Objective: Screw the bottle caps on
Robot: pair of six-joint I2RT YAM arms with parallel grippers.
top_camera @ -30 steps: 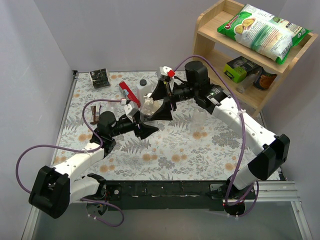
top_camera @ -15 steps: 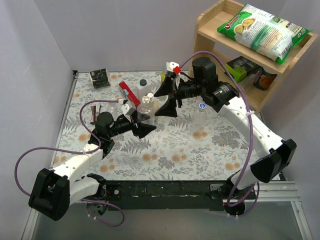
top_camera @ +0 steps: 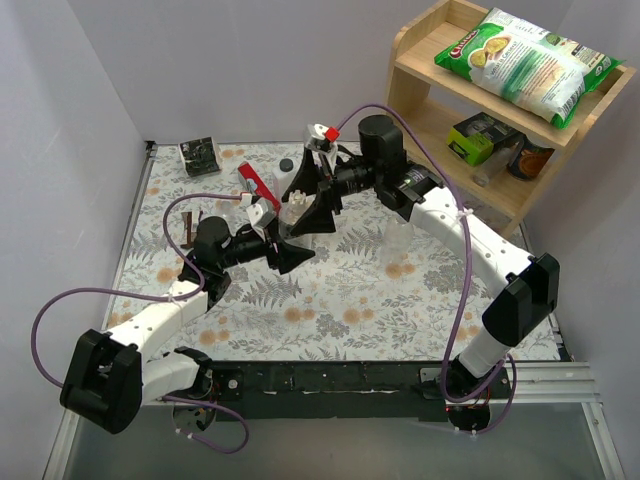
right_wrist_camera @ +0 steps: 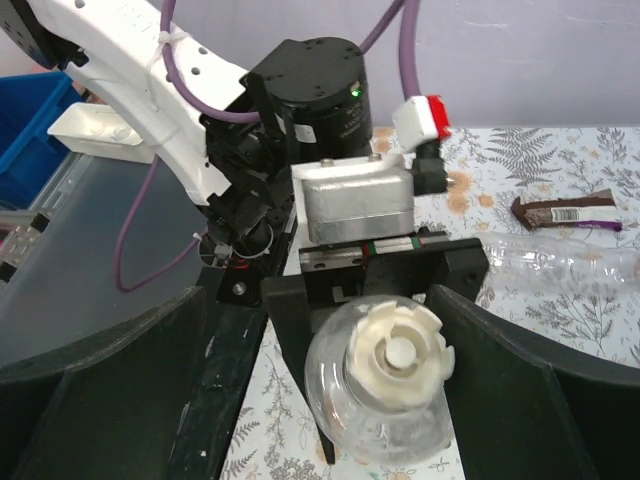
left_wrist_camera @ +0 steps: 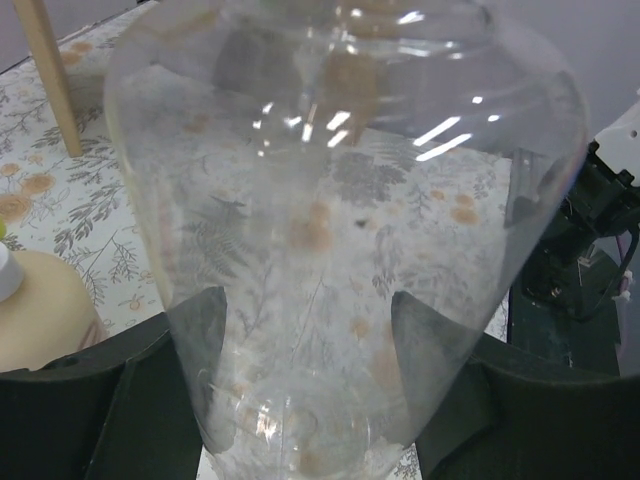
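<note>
My left gripper [top_camera: 283,240] is shut on a clear bottle [top_camera: 292,215] and holds it upright above the table. In the left wrist view that bottle [left_wrist_camera: 330,200] fills the frame between the fingers [left_wrist_camera: 190,330]. A pale yellowish cap [right_wrist_camera: 400,355] sits on its neck. My right gripper [top_camera: 307,200] hovers over the bottle top, jaws wide open on either side of the cap, touching nothing. A second clear bottle [top_camera: 398,240] stands to the right. A third clear bottle [right_wrist_camera: 560,265] lies on its side on the table.
A wooden shelf [top_camera: 440,95] with a snack bag [top_camera: 525,60] stands at the back right. A red object [top_camera: 255,185], a black lid [top_camera: 287,165], a dark box [top_camera: 200,156] and a chocolate bar [top_camera: 187,228] lie at the back left. A beige pump bottle [left_wrist_camera: 40,310] stands close by.
My right gripper has edged slightly left at the held bottle's capped top. My left gripper keeps its hold on the bottle, nearly still.
</note>
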